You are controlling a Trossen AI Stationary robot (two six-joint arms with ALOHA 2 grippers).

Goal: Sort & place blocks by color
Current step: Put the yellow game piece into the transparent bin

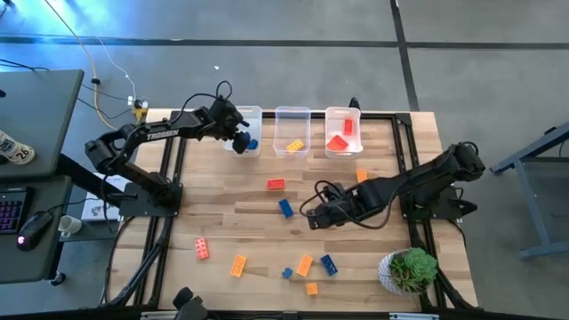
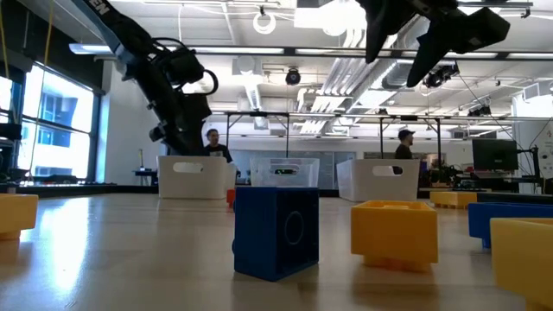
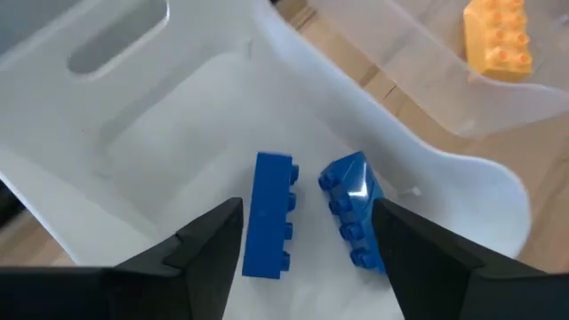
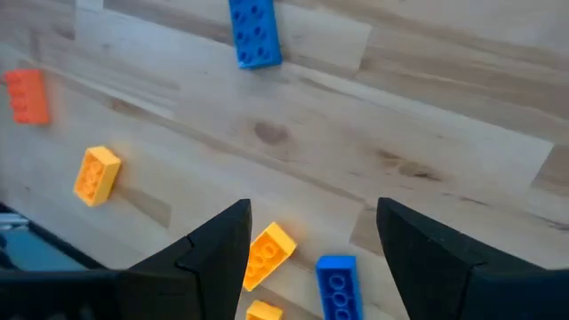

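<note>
My left gripper [image 1: 241, 135] hangs open over the left white bin [image 1: 255, 114], at the table's far edge. In the left wrist view its fingers [image 3: 307, 212] stand above two blue blocks [image 3: 269, 213] [image 3: 356, 209] lying on the bin floor, touching neither. My right gripper [image 1: 316, 213] is open above the table's middle, just right of a loose blue block [image 1: 285, 208]. Below it [image 4: 313, 209] lie loose blocks: blue [image 4: 255, 33], red [image 4: 27, 96], orange [image 4: 96, 175] [image 4: 267, 253], blue [image 4: 336, 284]. The middle bin holds a yellow block [image 1: 295, 145], the right bin red ones [image 1: 338, 142].
More loose blocks lie on the table: red [image 1: 276, 184], orange [image 1: 361, 176], red [image 1: 202, 249], and several near the near edge [image 1: 305, 265]. A potted plant [image 1: 409, 269] stands at the near right corner. People stand in the room behind the table [image 2: 403, 145].
</note>
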